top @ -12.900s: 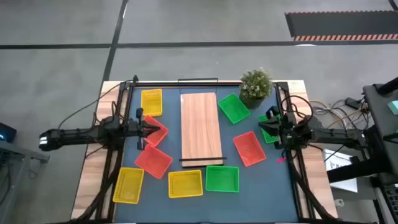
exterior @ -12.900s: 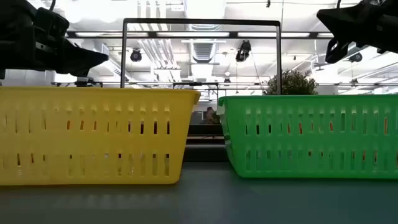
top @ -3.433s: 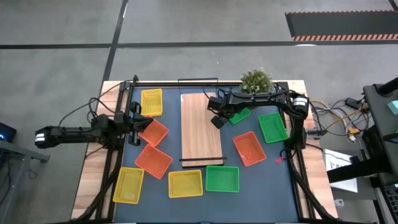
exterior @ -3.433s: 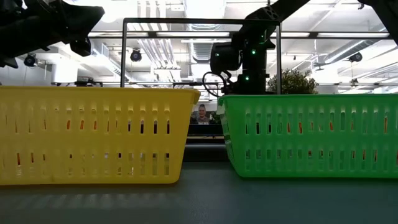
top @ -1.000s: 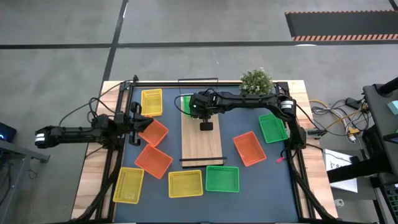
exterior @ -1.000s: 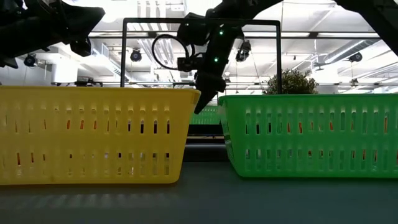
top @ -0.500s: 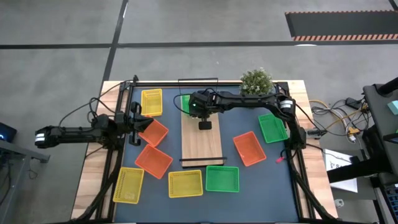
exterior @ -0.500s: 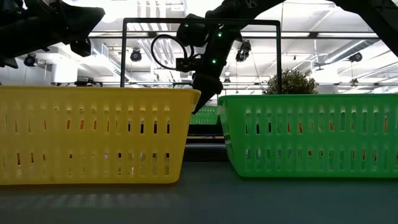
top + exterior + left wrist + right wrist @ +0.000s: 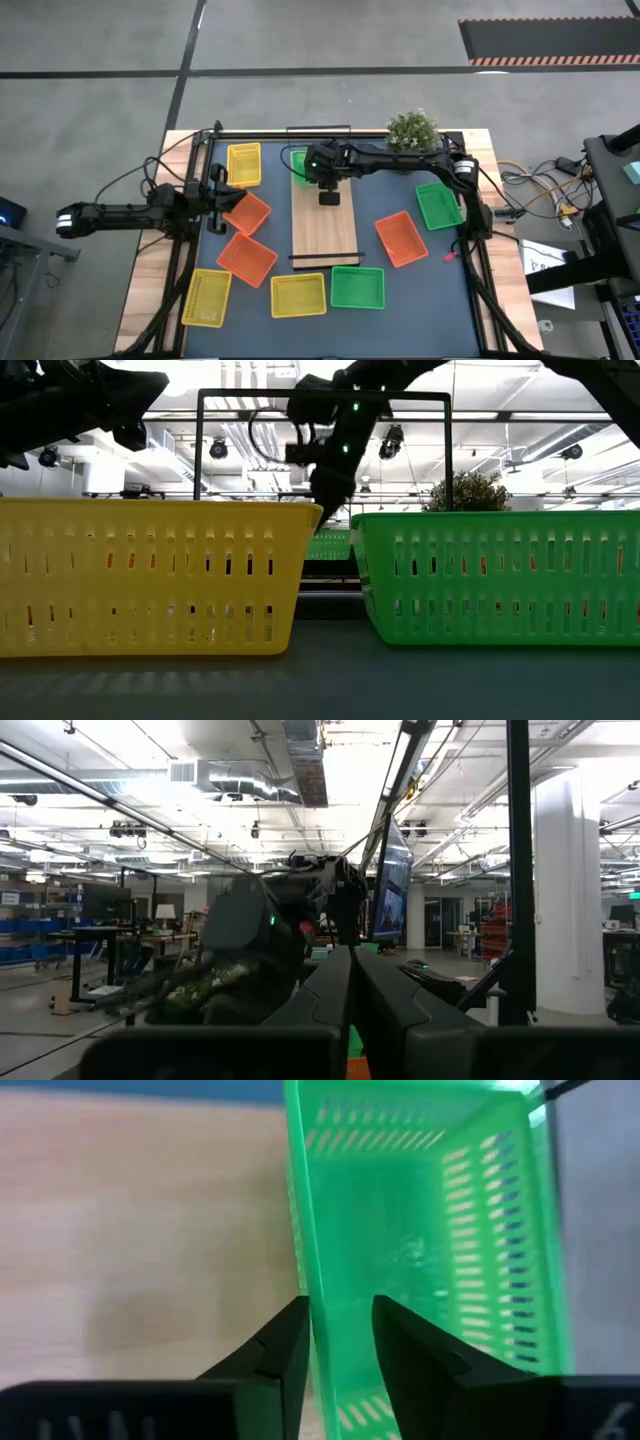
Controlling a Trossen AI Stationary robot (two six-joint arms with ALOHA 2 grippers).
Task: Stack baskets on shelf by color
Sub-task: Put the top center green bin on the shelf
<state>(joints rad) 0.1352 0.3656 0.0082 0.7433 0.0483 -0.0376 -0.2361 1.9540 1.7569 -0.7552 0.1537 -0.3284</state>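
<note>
The right gripper (image 9: 338, 1342) straddles one long wall of the green basket (image 9: 430, 1230), fingers slightly parted, at the shelf's (image 9: 325, 215) far left corner; the basket's length runs away from the fingers.

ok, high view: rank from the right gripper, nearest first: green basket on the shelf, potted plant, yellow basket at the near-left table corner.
1. green basket, at the right gripper, on the shelf's far left corner.
2. potted plant, far right.
3. yellow basket, near-left corner.
</note>
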